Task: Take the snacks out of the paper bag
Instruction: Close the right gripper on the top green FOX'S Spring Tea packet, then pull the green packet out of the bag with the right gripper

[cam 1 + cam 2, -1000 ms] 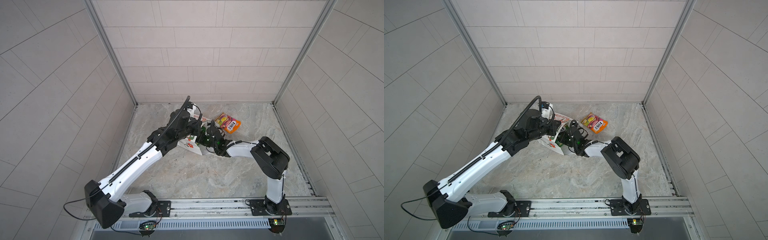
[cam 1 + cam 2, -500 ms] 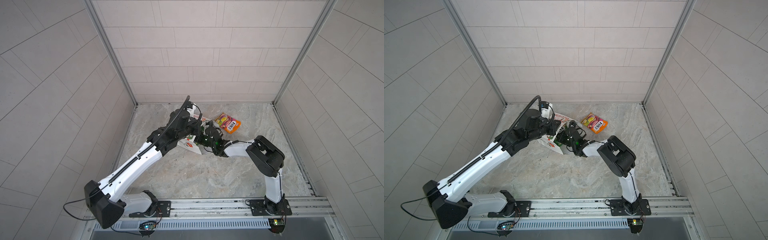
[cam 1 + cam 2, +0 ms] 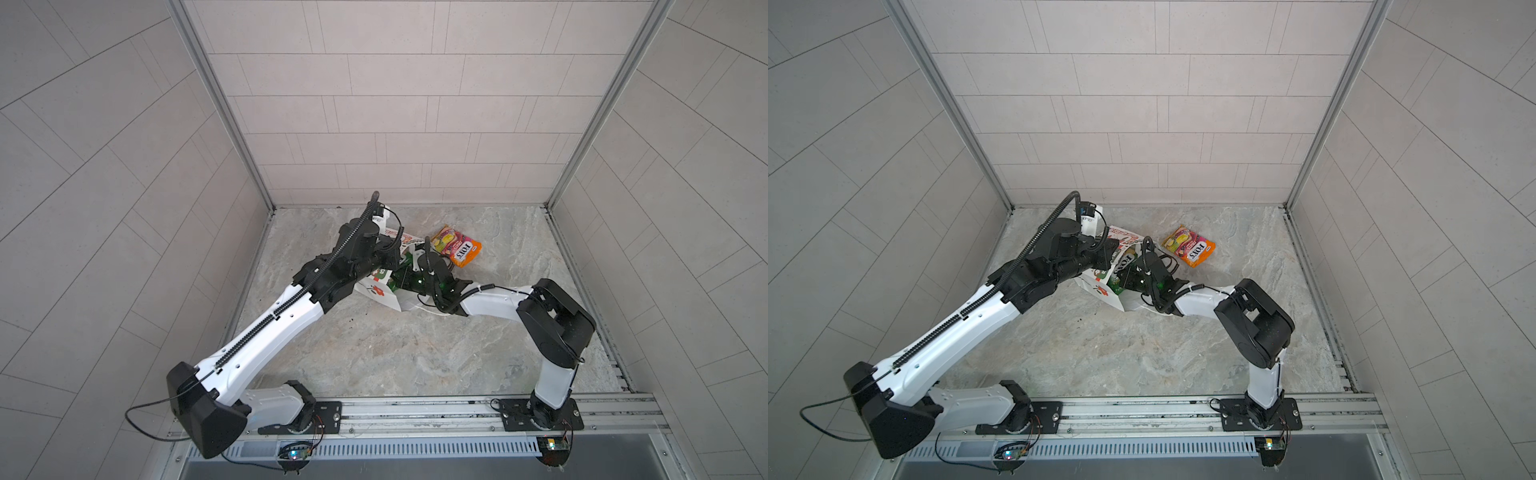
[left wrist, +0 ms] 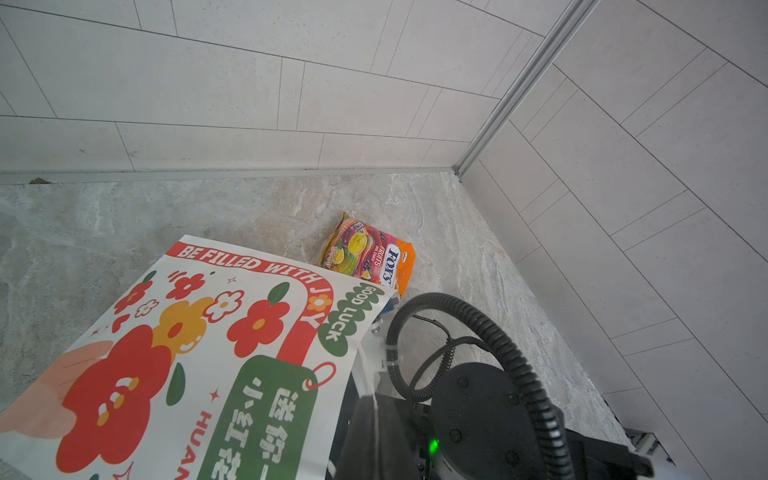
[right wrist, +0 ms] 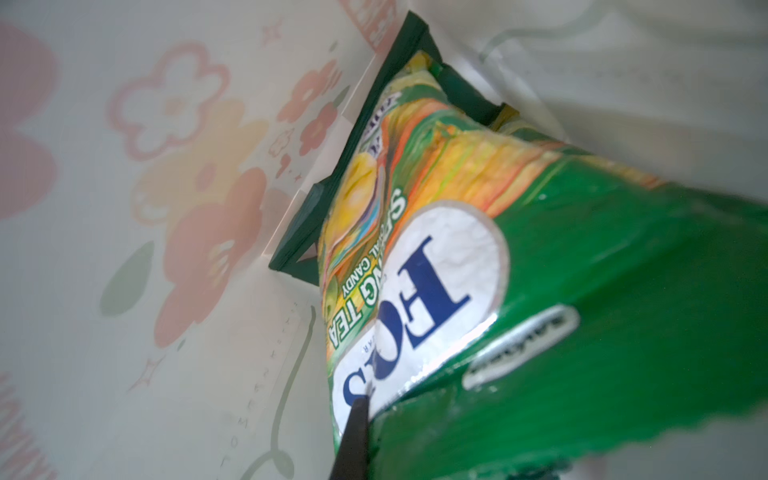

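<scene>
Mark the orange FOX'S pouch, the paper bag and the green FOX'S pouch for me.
orange FOX'S pouch (image 3: 457,246): in a top view, middle of its printed face.
paper bag (image 4: 187,332): left wrist view, flowered outer panel.
green FOX'S pouch (image 5: 436,282): right wrist view, white logo oval.

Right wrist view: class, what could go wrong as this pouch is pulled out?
1. The right gripper pinches the green FOX'S pouch only near its edge; the glossy film may slip free.
2. The dark green packet behind it could drag along.
3. The paper bag, held by the left gripper, might tear.
</scene>
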Motion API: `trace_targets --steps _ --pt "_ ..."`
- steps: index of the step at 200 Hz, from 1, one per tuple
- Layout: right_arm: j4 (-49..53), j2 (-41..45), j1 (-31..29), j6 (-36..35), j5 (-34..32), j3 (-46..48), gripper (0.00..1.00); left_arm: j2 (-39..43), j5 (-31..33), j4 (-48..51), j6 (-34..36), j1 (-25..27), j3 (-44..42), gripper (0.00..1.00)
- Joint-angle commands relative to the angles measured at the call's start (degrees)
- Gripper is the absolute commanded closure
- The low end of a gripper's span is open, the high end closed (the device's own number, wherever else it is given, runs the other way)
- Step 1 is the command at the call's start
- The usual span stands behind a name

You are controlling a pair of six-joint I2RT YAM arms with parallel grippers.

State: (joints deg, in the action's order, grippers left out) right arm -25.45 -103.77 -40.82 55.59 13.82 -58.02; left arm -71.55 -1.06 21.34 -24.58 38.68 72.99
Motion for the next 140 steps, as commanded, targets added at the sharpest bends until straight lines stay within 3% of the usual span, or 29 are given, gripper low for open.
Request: trace_targets --steps 1,58,140 --pt "1.54 2.93 0.62 -2.64 1.83 0.69 1.0 2.0 2.03 0.19 0.65 0.27 0.18 1.0" --pt "8.27 8.8 1.78 -8.02 5.56 2.08 1.0 2.27 3.05 -0.45 0.11 0.27 -0.72 1.0" --pt "21.47 18.32 2.78 -18.0 5.52 2.08 1.0 2.44 3.88 -1.33 -0.3 0.3 -1.41 1.0"
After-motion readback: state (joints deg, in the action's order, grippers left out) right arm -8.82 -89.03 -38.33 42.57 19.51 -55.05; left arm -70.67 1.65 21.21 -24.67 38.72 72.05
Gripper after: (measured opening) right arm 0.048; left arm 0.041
